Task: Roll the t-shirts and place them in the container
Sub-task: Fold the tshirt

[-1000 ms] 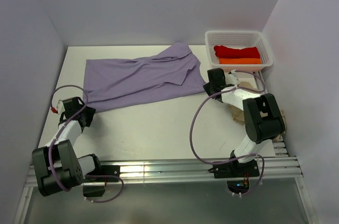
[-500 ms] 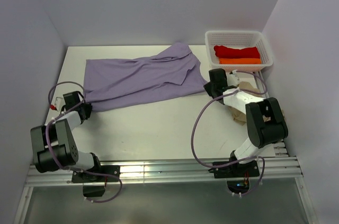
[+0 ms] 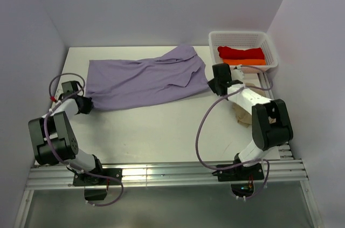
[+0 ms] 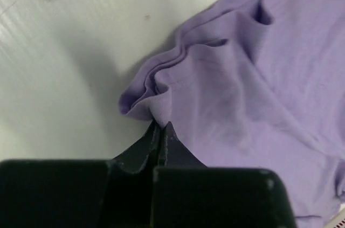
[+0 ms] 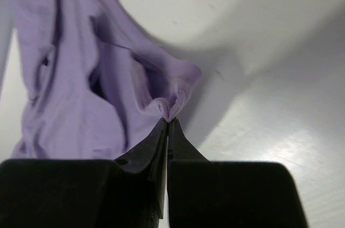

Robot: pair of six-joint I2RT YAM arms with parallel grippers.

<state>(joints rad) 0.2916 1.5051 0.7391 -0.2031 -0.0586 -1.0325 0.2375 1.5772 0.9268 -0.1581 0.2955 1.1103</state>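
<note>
A lavender t-shirt [image 3: 143, 80] lies spread across the back of the white table. My left gripper [image 3: 86, 104] is shut on its near left corner [image 4: 156, 106], the cloth bunched at the fingertips. At the other end, my right gripper [image 3: 211, 87] pinches the near right corner [image 5: 171, 104], jaws shut on a fold of cloth. A red t-shirt [image 3: 241, 53] and an orange t-shirt [image 3: 244, 62] lie rolled in the white mesh basket [image 3: 215, 39]. A beige-tan t-shirt [image 3: 241, 114] lies crumpled by the right arm, partly hidden by it.
The basket stands at the back right corner against the wall. Purple walls close in the table on the left, back and right. A metal rail [image 3: 161, 171] with the arm bases runs along the near edge. Bare tabletop [image 3: 156, 131] lies in front of the lavender shirt.
My left gripper moved up to the lavender shirt's near left corner and closed on it. The right gripper shifted slightly back with its corner, keeping hold.
</note>
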